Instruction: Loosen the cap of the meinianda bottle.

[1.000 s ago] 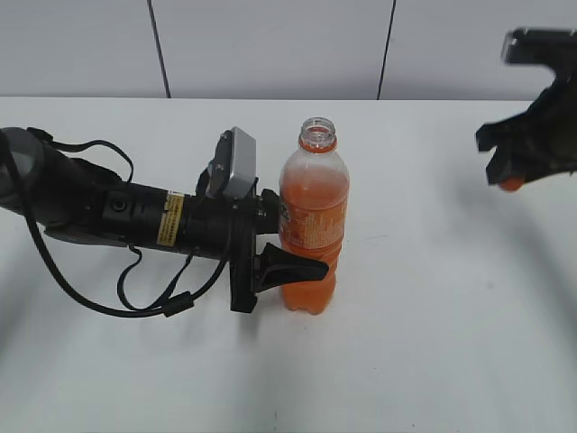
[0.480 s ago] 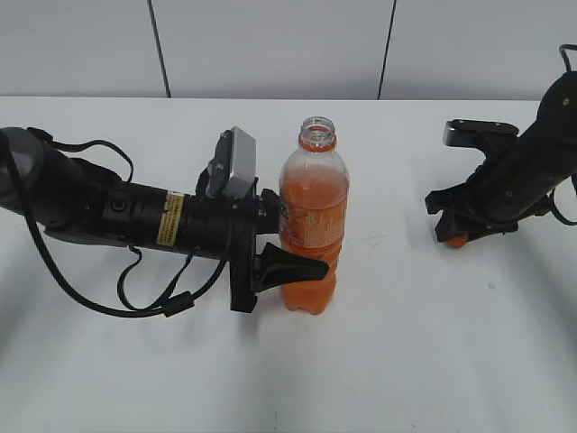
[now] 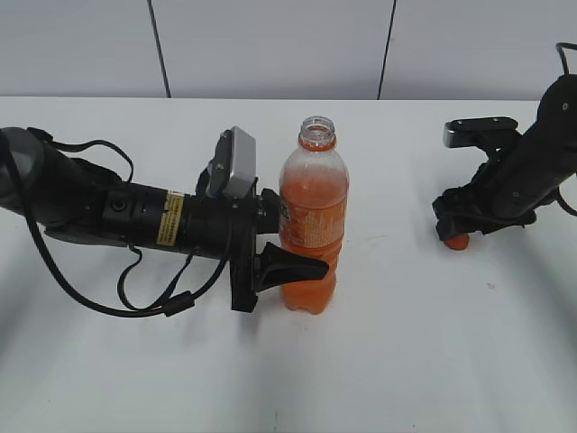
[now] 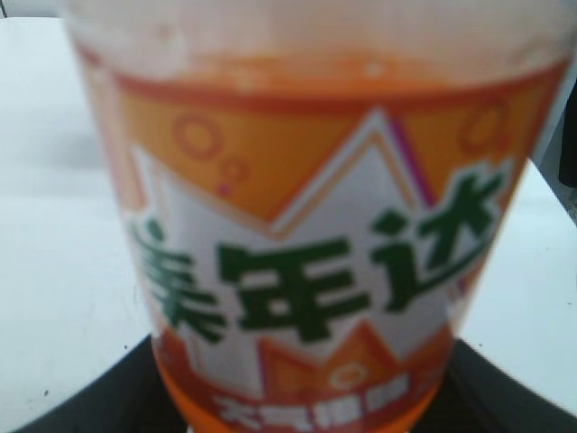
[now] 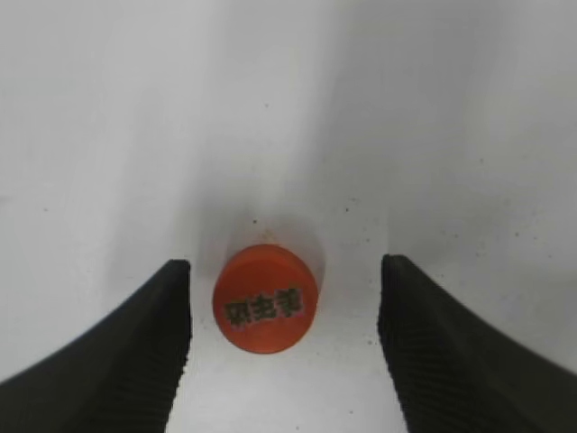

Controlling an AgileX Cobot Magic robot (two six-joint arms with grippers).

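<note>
The meinianda bottle [image 3: 313,216] stands upright mid-table with its neck [image 3: 317,133] open and no cap on it. My left gripper [image 3: 302,248] comes in from the left and is shut on the bottle's label band, which fills the left wrist view [image 4: 315,225]. The dark fingers [image 4: 81,410] show at that view's bottom corners. The orange cap [image 3: 456,241] lies flat on the table at the right, its printed top up [image 5: 267,299]. My right gripper [image 3: 460,225] hangs just above it, open [image 5: 284,271], with a finger on each side and a gap to each.
The white table [image 3: 406,361] ends at the grey panelled wall [image 3: 270,45] behind. The left arm and its looped cable [image 3: 144,298] lie across the table's left part.
My right gripper came down from the upper right with the cap, set it on the table and opened its jaws. The left gripper and the bottle have not moved.
</note>
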